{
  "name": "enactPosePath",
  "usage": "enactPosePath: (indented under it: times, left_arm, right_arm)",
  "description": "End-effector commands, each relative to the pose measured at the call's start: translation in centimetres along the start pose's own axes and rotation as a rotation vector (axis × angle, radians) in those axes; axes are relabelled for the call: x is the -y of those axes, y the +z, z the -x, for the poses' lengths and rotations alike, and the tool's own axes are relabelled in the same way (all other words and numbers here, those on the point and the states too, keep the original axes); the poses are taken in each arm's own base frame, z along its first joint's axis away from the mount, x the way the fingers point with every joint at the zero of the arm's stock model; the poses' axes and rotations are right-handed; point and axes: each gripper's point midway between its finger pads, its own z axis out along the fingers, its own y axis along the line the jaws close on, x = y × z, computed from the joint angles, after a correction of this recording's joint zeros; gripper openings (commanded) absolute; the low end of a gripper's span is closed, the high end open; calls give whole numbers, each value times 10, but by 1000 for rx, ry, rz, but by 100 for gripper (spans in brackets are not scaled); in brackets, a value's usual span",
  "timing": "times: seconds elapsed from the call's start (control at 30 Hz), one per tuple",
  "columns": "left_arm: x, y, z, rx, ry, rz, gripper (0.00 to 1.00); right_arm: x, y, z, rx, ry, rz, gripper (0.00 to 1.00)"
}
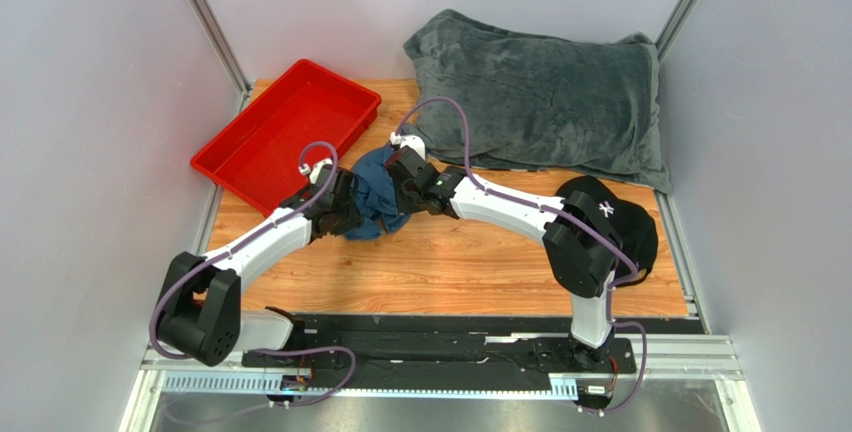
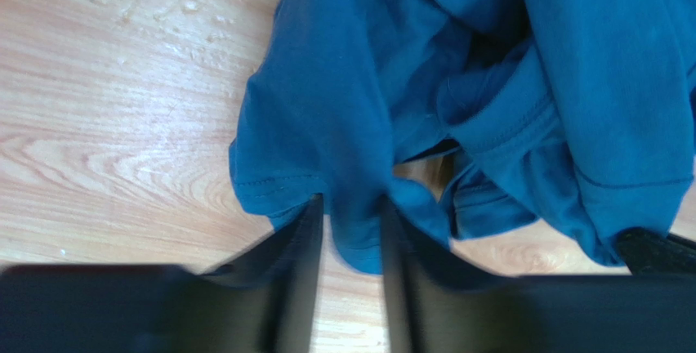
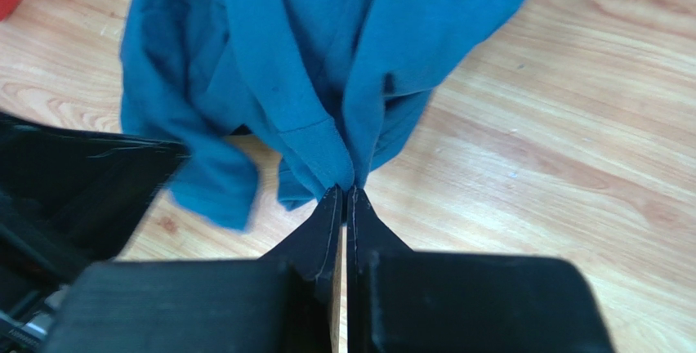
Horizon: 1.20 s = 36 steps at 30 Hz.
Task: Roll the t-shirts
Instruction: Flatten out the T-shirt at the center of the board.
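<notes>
A wooden table with orange-brown grain fills the middle of the top view, shut in by plain grey walls and slanted metal posts at the upper corners. A black rail runs along the bottom edge where the arm bases sit. A red tray lies at an angle in the upper left of the tabletop, and a fuzzy grey pillow lies across the upper right, its far edge propped against the back wall. The teal-blue t-shirt lies crumpled in a heap at the centre, just below the tray's near corner, between the two wrists. The right gripper has its jaws pressed together on a gathered edge of the shirt, the cloth fanning upward from the tips. The left gripper has its jaws part-way apart with a fold of the shirt between them; its blurred fingers do not show whether they already bite. From above, both arms cover much of the shirt, so its shape is unreadable. A black heap at the right edge sits half behind the right arm's elbow; what it is cannot be made out.
</notes>
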Motion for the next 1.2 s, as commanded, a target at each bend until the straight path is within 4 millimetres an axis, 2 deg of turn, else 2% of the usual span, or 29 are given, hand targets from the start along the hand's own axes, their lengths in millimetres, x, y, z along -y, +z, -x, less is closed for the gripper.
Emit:
enactPosePath:
  times: [0.0, 0.03, 0.07, 0.13, 0.17, 0.2, 0.23, 0.27, 0.3, 0.33, 0.37, 0.4, 0.43, 0.47, 0.53, 0.57, 0.63, 0.67, 0.77, 0.87, 0.9, 0.97, 1.0, 1.07, 1.13, 1.17]
  left_arm:
    - [21, -15, 46, 125, 11, -22, 20]
    - [15, -19, 46, 120, 35, 7, 3]
    - [16, -28, 58, 157, 40, 13, 0]
    - [7, -40, 63, 173, 73, 51, 0]
    - [6, -56, 76, 231, 71, 54, 0]
    - [4, -66, 83, 261, 76, 62, 0]
    - [-3, -76, 86, 275, 102, 83, 0]
    - [-3, -97, 102, 349, 94, 79, 0]
    - [-9, -109, 107, 369, 103, 94, 0]
    - [-11, -121, 114, 401, 124, 99, 0]
    - [-10, -146, 130, 471, 109, 87, 0]
    - [-13, -158, 135, 491, 116, 93, 0]
    - [-13, -171, 141, 519, 131, 91, 0]
    - [-9, -196, 155, 580, 112, 57, 0]
    - [-8, -220, 164, 624, 121, 36, 0]
    - [-5, -243, 172, 668, 106, -2, 0]
    - [-4, -264, 179, 708, 102, -33, 0]
    - [-2, -282, 184, 744, 91, -68, 0]
    - [-1, -311, 190, 788, 78, -115, 0]
    - [2, -326, 187, 796, 68, -171, 0]
    - [2, -326, 185, 796, 65, -184, 0]
    - [6, -313, 179, 761, 84, -194, 0]
    - [9, -305, 178, 747, 88, -192, 0]
    - [21, -283, 175, 684, 97, -193, 0]
    - [36, -275, 173, 643, 105, -236, 0]
    - [36, -272, 173, 640, 107, -236, 0]
  right_arm:
    - [11, -30, 50, 110, 32, -6, 0]
    - [13, -36, 54, 117, 37, -7, 0]
    - [18, -43, 58, 128, 44, -16, 0]
    - [28, -65, 76, 172, 59, -24, 0]
    - [37, -73, 79, 184, 62, -51, 0]
    - [44, -93, 94, 229, 77, -54, 0]
    - [50, -103, 100, 249, 81, -64, 0]
    - [59, -113, 105, 270, 75, -92, 0]
    - [68, -125, 112, 298, 85, -105, 0]
    - [72, -147, 123, 344, 96, -101, 0]
    - [80, -160, 128, 369, 96, -124, 0]
    - [89, -172, 134, 395, 105, -141, 0]
    - [93, -196, 146, 447, 121, -138, 0]
    - [100, -207, 149, 465, 127, -157, 0]
    - [113, -235, 162, 523, 141, -179, 0]
    - [122, -253, 166, 554, 150, -193, 0]
    - [130, -278, 173, 604, 169, -201, 0]
    - [138, -297, 176, 640, 184, -206, 0]
    - [150, -326, 181, 694, 206, -212, 0]
    - [161, -337, 184, 705, 209, -239, 0]
    - [164, -334, 185, 700, 209, -247, 0]
    - [175, -324, 187, 677, 219, -255, 0]
    - [180, -307, 188, 643, 222, -265, 0]
    - [196, -289, 194, 612, 256, -267, 0]
    - [204, -283, 197, 606, 283, -274, 0]
    - [208, -284, 201, 620, 300, -269, 0]
